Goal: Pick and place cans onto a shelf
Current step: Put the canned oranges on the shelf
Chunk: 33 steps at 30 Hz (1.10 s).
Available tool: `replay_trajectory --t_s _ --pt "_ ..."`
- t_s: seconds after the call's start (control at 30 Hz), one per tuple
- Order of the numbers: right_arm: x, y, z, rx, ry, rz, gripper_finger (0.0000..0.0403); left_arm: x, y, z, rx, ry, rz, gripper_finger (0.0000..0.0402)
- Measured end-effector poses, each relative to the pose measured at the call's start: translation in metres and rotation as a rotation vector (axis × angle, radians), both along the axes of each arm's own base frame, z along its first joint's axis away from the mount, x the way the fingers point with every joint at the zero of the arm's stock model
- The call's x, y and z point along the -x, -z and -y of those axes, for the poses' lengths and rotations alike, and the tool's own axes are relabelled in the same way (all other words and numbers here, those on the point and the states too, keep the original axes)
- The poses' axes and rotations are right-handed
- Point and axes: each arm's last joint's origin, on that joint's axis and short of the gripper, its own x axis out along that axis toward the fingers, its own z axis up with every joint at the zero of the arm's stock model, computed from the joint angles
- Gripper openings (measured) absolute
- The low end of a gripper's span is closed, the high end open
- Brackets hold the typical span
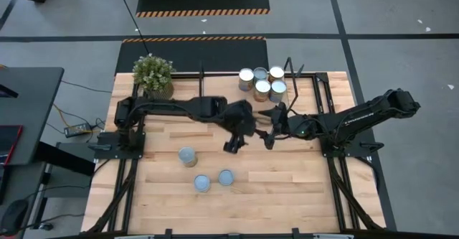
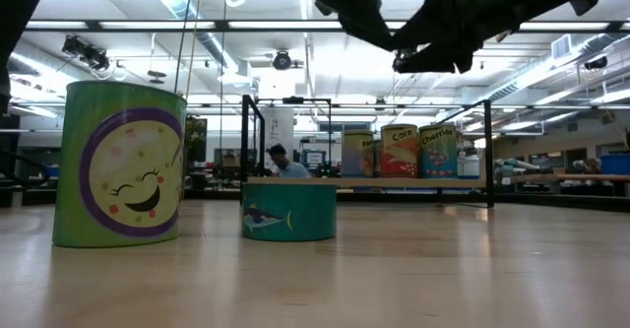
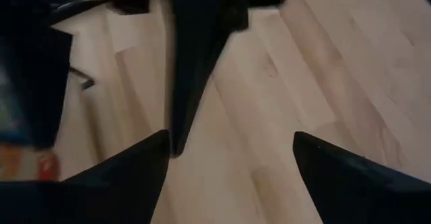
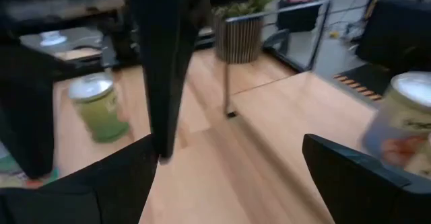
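Several cans (image 1: 262,83) stand in a cluster at the far end of the shelf (image 1: 305,99), a light-wood board between black posts. In the low view they show as labelled cans (image 2: 400,151) on the board (image 2: 413,181). Three more cans stand on the tabletop nearer the front: one (image 1: 187,156), a second (image 1: 202,184) and a third (image 1: 226,177). My left gripper (image 1: 231,144) hangs open above bare wood at the table's middle, nothing between its fingers (image 3: 232,140). My right gripper (image 1: 271,137) hovers open just to its right, also empty (image 4: 229,143).
A potted green plant (image 1: 153,76) stands at the table's far left corner. The shelf's black posts (image 2: 246,136) rise at the board's corners. In the low view a tall green can (image 2: 118,165) and a short teal can (image 2: 288,210) stand in the foreground.
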Motion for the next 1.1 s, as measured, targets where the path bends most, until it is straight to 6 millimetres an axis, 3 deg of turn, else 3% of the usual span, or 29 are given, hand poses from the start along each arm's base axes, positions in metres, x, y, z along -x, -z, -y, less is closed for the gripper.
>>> replay_trajectory --t_s 0.13,0.3,0.83,1.1 --pt "-0.011 0.003 -0.003 -0.024 -0.021 -0.019 0.0374 0.011 0.021 0.022 -0.042 0.056 0.001 0.0305" --pt "-0.033 -0.003 -0.005 -0.046 0.006 -0.009 0.0374 0.038 0.030 0.033 -0.090 0.019 0.039 0.0292" --pt "-0.145 -0.041 -0.033 0.029 0.006 -0.022 0.0374 0.168 0.019 0.033 0.047 0.011 0.268 0.0290" --pt "-0.175 -0.046 -0.046 0.063 -0.025 -0.099 0.0374 0.201 0.022 0.034 0.076 0.015 0.342 0.0290"
